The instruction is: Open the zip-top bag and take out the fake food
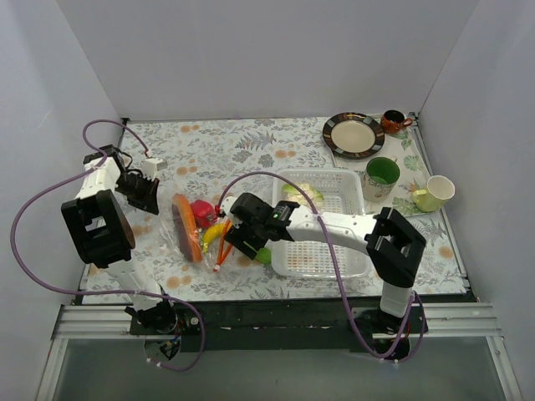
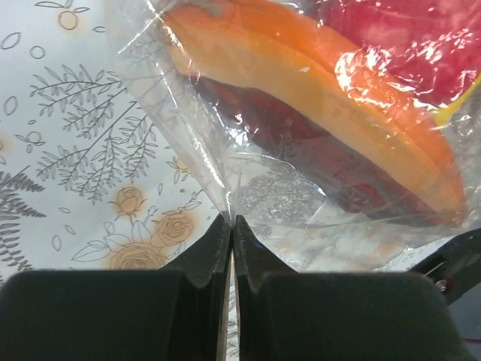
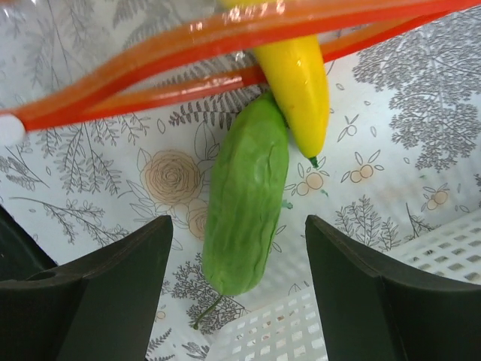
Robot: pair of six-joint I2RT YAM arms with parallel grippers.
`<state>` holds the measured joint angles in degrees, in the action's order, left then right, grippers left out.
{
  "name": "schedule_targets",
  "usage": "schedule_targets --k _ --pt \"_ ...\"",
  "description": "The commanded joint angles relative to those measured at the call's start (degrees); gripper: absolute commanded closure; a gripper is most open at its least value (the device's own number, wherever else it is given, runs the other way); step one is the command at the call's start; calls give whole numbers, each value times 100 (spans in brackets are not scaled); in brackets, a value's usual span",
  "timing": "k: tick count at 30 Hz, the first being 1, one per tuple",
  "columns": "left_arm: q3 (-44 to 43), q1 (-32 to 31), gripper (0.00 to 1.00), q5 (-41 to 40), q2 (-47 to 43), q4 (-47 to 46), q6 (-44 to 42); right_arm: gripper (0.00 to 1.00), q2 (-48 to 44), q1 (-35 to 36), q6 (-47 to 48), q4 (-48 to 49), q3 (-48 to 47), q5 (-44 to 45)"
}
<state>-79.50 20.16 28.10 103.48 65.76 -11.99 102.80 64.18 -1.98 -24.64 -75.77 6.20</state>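
Note:
The zip-top bag lies on the flowered cloth left of centre, its orange-red zip strip parted. Inside it are an orange piece and a red pepper. A yellow piece pokes out through the mouth. A green cucumber lies outside on the cloth, next to the white tray. My left gripper is shut on a fold of the bag's clear plastic at its far end. My right gripper is open, its jaws on either side of the cucumber, above it. A pale cabbage lies in the tray.
A brown-rimmed plate and a small brown mug stand at the back right. A green cup and a pale yellow cup stand right of the tray. The tray's corner lies just under my right gripper.

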Motion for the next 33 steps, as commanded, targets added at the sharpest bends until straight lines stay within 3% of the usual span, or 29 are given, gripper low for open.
schedule_targets --k 1,7,10,12,13,14,15,21,23,27,30,33 --pt "-381 49 100 -279 -4 -134 -154 21 423 24 487 -699 -500 -84" --pt "-496 58 100 -253 -38 -28 -234 22 986 33 602 -1007 -799 75" --pt "-461 67 100 -173 -91 25 -269 33 1066 33 620 -832 -756 57" --pt "-391 58 100 -156 -144 25 -278 50 1075 24 602 -762 -825 75" --pt "-364 58 100 -147 -161 8 -269 61 1058 24 585 -692 -1000 118" --pt "-320 67 100 -129 -162 -27 -260 83 1031 24 593 -630 -1149 223" --pt "-259 58 100 -103 -153 -45 -217 90 962 24 585 -595 -1307 276" --pt "-232 49 100 64 -153 25 -128 91 427 -107 593 -489 -2250 1076" --pt "-276 49 100 134 -170 130 -111 99 162 -326 462 -515 -2075 1347" --pt "-285 31 100 266 -161 227 -93 99 -1073 -985 -711 -244 -393 1024" --pt "-75 -4 100 231 -214 25 -49 99 -2119 -1469 -1058 274 1023 813" --pt "5 -4 100 170 -171 -54 -58 99 -2720 -1821 -1419 224 1572 1005"
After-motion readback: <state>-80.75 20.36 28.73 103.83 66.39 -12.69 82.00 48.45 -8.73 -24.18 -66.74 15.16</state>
